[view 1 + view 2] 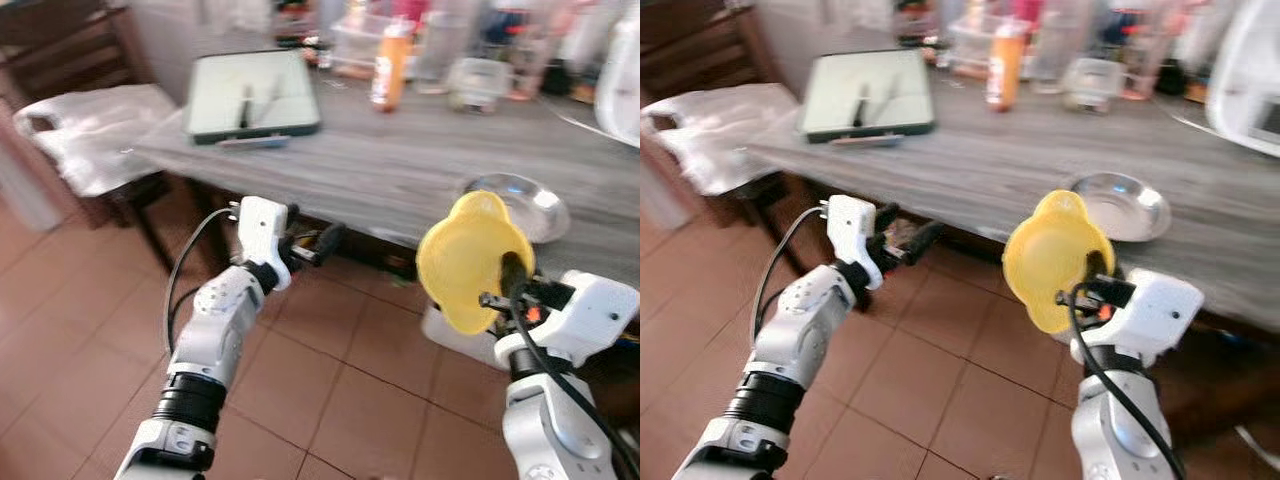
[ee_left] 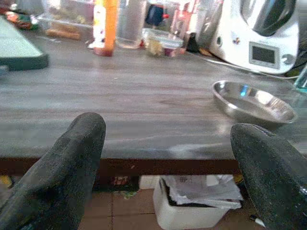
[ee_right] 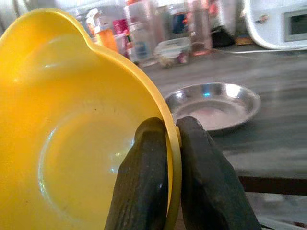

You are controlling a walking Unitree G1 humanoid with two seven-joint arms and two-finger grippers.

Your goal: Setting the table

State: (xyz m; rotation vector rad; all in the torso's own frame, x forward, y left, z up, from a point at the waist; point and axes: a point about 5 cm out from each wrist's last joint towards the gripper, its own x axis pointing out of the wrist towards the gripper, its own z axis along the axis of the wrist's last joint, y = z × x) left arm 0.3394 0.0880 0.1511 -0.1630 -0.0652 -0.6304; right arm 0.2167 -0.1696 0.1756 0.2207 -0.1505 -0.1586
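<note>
My right tool (image 1: 500, 285) pinches the rim of the yellow plastic bowl (image 1: 470, 262), low and right in the frame, which looks light, stiff and slippery, while my left tool (image 1: 318, 243) hangs wide open before the grey wooden counter (image 1: 400, 170).

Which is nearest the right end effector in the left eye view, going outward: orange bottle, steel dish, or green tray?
1. Steel dish: on the table just beyond the right end effector, which grips the yellow bowl.
2. Orange bottle: farther back, mid-table.
3. Green tray: farthest, at the table's far left.
</note>
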